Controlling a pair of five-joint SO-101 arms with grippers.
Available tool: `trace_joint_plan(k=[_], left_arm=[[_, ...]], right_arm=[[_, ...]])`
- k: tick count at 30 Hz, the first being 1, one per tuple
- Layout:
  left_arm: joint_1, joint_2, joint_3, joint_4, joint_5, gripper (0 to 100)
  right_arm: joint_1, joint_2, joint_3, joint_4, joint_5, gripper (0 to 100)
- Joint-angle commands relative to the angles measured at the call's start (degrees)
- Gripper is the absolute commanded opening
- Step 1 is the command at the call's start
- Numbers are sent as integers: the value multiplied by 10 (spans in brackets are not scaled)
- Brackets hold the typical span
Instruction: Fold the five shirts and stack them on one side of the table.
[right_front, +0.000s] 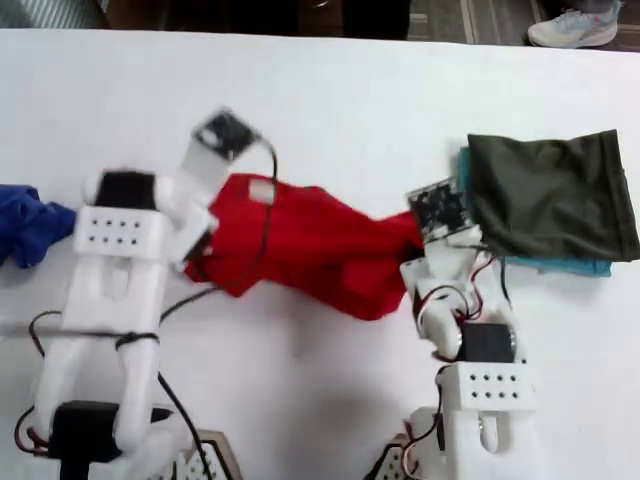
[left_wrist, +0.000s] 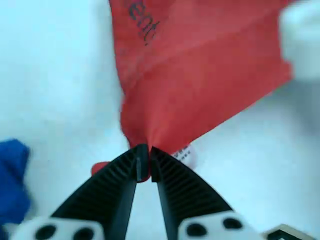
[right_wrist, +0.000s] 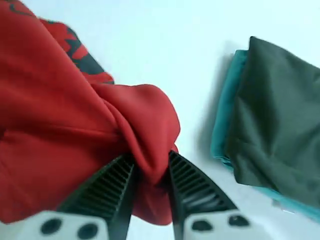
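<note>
Plainly, you cannot see either end of the red shirt (right_front: 300, 245) from the high view, because each end lies hidden under a wrist. The shirt stretches across the middle of the bench (right_front: 330, 100) between the two arms. Whether its middle rests on the bench or hangs just above it cannot be told. Dark print near one edge of the cloth is blurred and cut off in the left wrist view. To the right lies a folded dark green shirt (right_front: 550, 195) on top of a teal shirt (right_front: 565, 267), of which only a thin edge shows. A crumpled blue shirt (right_front: 30, 228) is cut off at the bench's left edge. Your left arm runs up the left side, its wrist turned in over the red shirt's left end. The left end effector (left_wrist: 144, 167) is clenched on a thin pinch of red cloth, just beside a small white label (left_wrist: 184, 154). Your right arm reaches forward on the right, close beside the folded stack. The right end effector (right_wrist: 147, 175) is grasping a thick bunched fold of the same shirt.
</note>
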Motion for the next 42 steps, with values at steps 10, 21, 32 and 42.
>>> trace_joint_plan(k=[10, 21, 32, 42], left_arm=[[-66, 25, 116, -55, -48, 152], [-49, -17, 169, -91, -158, 143], [5, -98, 285, -193, -158, 142], [4, -35, 349, -344, -164, 146]], right_arm=[[-3, -15, 70, -106, 8, 21], [-7, -15, 132, -180, -40, 21], [-7, -15, 134, -180, -40, 21], [-7, -15, 134, -180, -40, 21]])
